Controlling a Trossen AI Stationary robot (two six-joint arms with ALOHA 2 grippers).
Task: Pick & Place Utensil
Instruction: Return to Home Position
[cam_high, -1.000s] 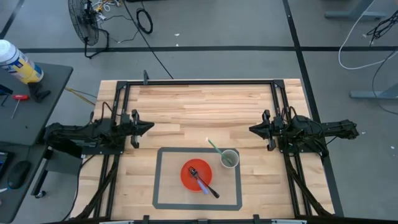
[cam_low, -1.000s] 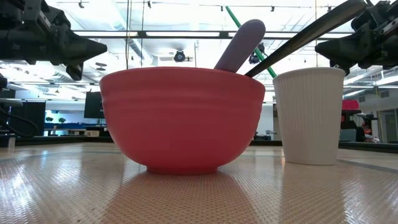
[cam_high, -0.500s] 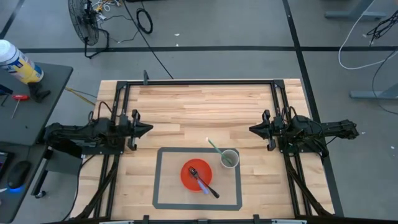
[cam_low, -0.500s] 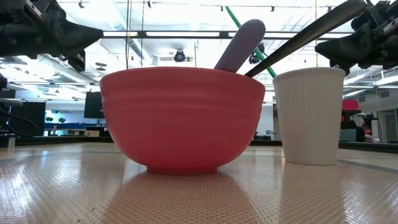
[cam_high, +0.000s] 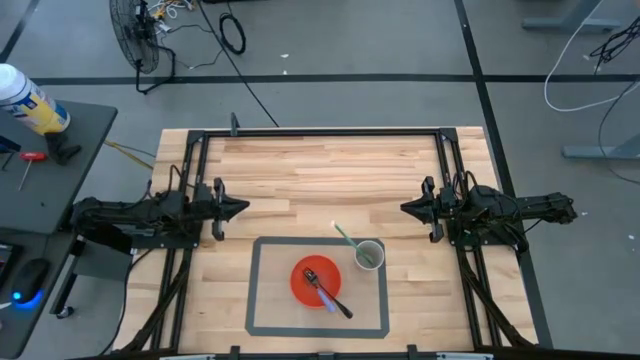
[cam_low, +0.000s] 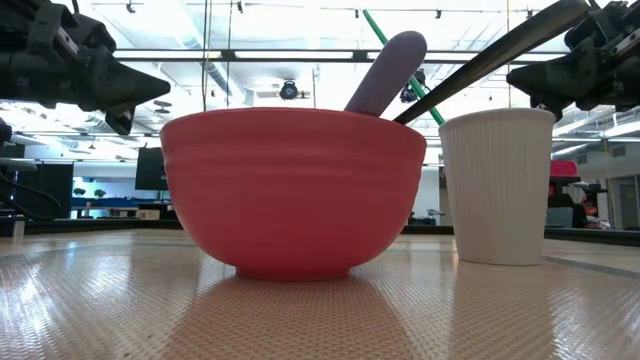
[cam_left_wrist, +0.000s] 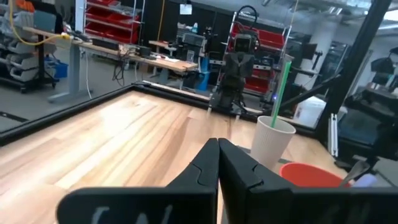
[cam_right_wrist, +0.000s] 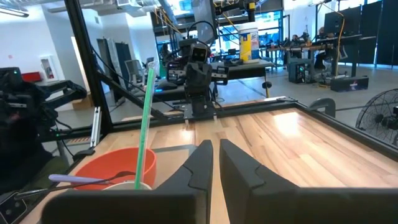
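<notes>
A red bowl (cam_high: 312, 275) stands on a grey-edged mat (cam_high: 253, 290) near the table's front edge. A purple spoon (cam_low: 385, 75) and a dark utensil (cam_high: 338, 303) lean on the bowl's rim, their lower ends inside it. A white ribbed cup (cam_high: 369, 254) stands right of the bowl with a green straw (cam_high: 342, 236) sticking out. My left gripper (cam_high: 243, 208) is shut and empty, above the table left of the mat. My right gripper (cam_high: 404, 208) hovers right of the cup, empty, with only a thin slit between its fingers (cam_right_wrist: 202, 155).
A black frame (cam_high: 320, 133) runs along the table's far edge and down both sides. Bare wood (cam_high: 320, 180) lies between the two grippers and the far edge. A side table with a wide tub (cam_high: 30, 100) stands off to the left.
My left gripper has risen a little and come back down to about the same height. The right arm, bowl, cup and utensils have kept still.
</notes>
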